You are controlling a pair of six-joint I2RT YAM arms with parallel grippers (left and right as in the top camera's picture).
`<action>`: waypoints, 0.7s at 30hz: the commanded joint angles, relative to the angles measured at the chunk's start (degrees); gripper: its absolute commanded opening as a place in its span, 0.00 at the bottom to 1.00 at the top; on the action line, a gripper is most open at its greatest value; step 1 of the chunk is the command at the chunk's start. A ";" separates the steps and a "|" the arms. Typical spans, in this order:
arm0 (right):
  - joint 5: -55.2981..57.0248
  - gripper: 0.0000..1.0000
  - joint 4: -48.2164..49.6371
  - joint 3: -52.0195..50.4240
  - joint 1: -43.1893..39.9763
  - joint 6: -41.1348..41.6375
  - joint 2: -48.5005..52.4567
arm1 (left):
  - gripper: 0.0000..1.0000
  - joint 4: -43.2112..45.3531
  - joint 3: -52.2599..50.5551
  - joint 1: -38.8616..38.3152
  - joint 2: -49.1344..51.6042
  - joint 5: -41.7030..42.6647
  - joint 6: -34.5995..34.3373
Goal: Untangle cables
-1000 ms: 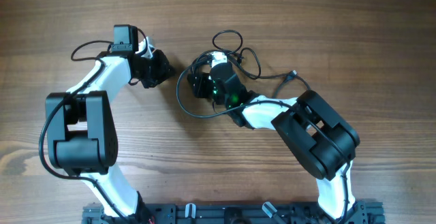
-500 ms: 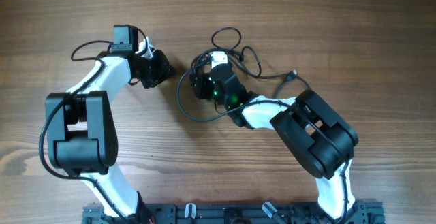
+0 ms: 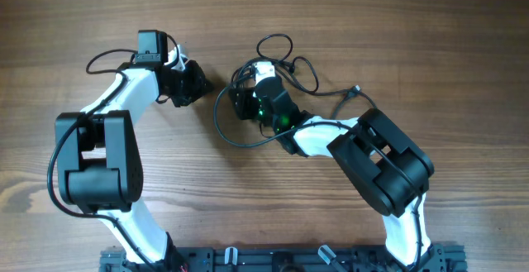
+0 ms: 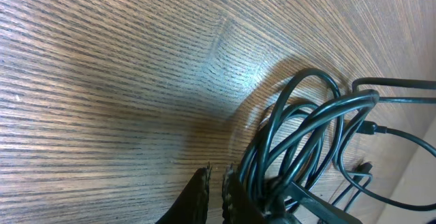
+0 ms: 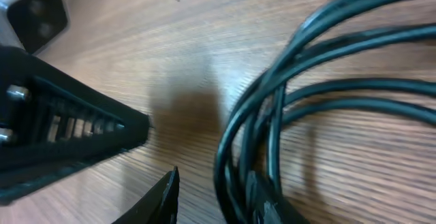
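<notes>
where your cables (image 5: 262, 115) lie: looped on the table (image 3: 397, 24), at the right gripper (image 5: 160, 152)
left gripper (image 4: 216, 173): closed, near the loops
right gripper: jaws apart, cables between
room: bare wood all round

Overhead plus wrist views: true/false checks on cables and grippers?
1. The cables lie bundled on the wooden table. True.
2. The left gripper is shut. True.
3. The right gripper is clamped on a cable. False: its jaws stand apart with the cables between them.
4. The cables are white. False: they are black.
5. One plug trails off away from the bundle. True.
</notes>
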 commanded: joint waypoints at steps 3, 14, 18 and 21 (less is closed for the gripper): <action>3.17 0.36 -2.38 0.26 -0.17 -3.39 1.18 | 0.10 0.26 0.83 -0.04 -1.27 -0.55 0.11; 3.39 0.31 -2.36 0.26 -0.13 -5.92 2.75 | 0.10 0.26 0.83 -0.04 -1.27 -0.55 0.11; 1.77 0.33 -2.47 0.26 -0.13 -6.49 2.75 | 0.10 0.28 0.83 -0.04 -1.27 -0.55 0.11; -0.83 0.33 -2.10 0.26 -0.13 -6.27 2.73 | 0.10 0.28 0.83 -0.04 -1.27 -0.55 0.11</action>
